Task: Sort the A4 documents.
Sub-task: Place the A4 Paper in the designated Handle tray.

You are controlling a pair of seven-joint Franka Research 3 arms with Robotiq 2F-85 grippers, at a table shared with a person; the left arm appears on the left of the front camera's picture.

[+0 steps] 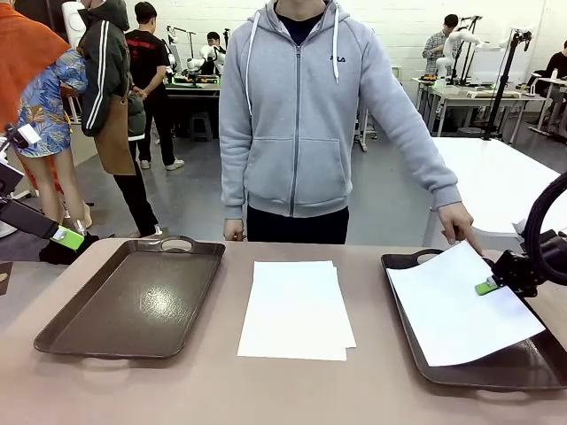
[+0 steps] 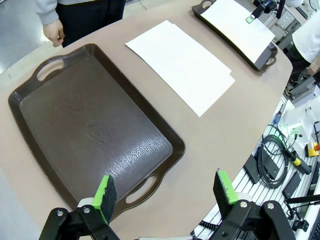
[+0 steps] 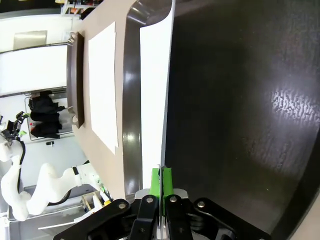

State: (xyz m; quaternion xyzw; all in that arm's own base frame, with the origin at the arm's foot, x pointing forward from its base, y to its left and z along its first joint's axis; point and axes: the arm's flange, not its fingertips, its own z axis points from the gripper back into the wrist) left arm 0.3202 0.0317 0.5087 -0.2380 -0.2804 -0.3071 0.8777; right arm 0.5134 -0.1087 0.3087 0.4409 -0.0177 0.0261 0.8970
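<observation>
Brown tabletop point(image 1: 266, 390) lies nearest. On it, left to right: a dark tray point(image 1: 133, 301), a stack of A4 documents point(image 1: 295, 310) whose count is hard to tell, and a second tray point(image 1: 496, 376), its right end cut off. One sheet point(image 1: 456, 310) lies askew over that tray, hiding much of its floor; the right gripper point(image 1: 486, 286) is clamped on the sheet's right edge. Left of the first tray, the left gripper point(image 2: 165, 189) hangs with jaws spread, holding nothing. Farthest, a person's hand point(image 1: 458, 221) touches the sheet's far corner.
</observation>
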